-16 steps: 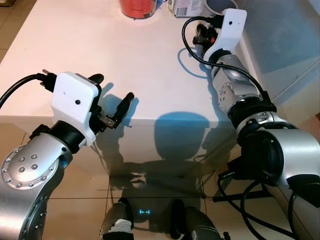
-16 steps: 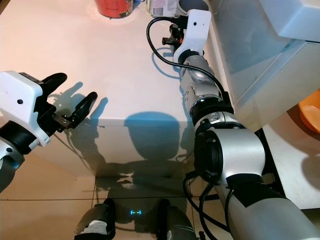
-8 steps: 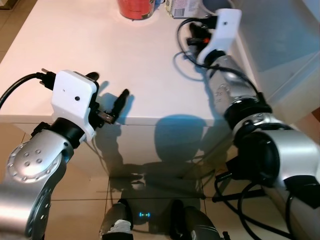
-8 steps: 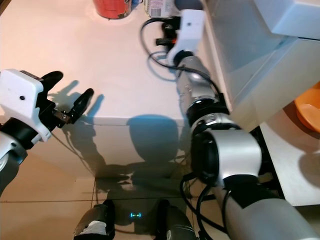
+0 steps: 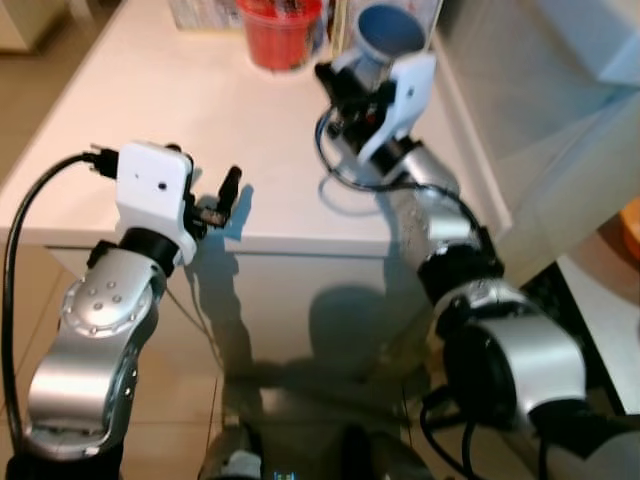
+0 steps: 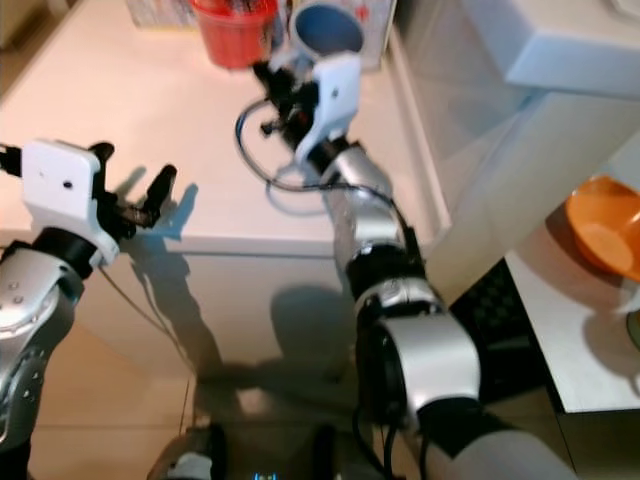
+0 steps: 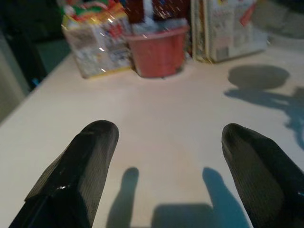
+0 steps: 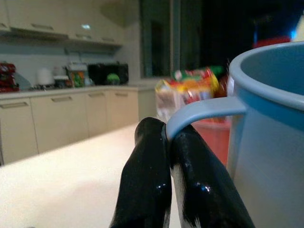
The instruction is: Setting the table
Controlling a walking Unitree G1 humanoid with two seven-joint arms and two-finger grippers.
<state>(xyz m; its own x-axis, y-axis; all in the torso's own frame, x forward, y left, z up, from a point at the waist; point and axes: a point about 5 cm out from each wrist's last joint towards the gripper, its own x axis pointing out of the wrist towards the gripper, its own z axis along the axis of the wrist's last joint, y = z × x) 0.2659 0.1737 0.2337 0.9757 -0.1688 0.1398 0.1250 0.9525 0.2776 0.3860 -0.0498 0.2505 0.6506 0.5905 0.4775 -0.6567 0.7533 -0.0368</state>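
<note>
Head views, looking down on a white bench (image 5: 150, 130). Right arm: extended fwd across the bench toward 12 o'clock, elbow low near the bench's front edge, white wrist housing raised at the far end. Right tool (image 8: 167, 142): fingers pressed together on the handle of a blue mug (image 5: 391, 30), which is held clear above the far end of the bench at approx. 1 o'clock. Wrist view shows the two black fingers (image 8: 147, 180) pinching the pale handle loop, mug wall just beside them. Left arm: bent, forearm angled up from approx. 7 o'clock, wrist over the near bench edge. Left tool (image 5: 208, 195): fingers held wide apart, nothing between them, hovering above the bench surface w/ shadows below. Red container (image 5: 283, 35) stands just beside the mug, at 9 o'clock from it; a printed carton (image 7: 228, 28) and a colourful packet (image 7: 97, 40) flank it along the far edge. Orange bowl (image 6: 598, 228) on a separate white surface at 3 o'clock, well apart.
</note>
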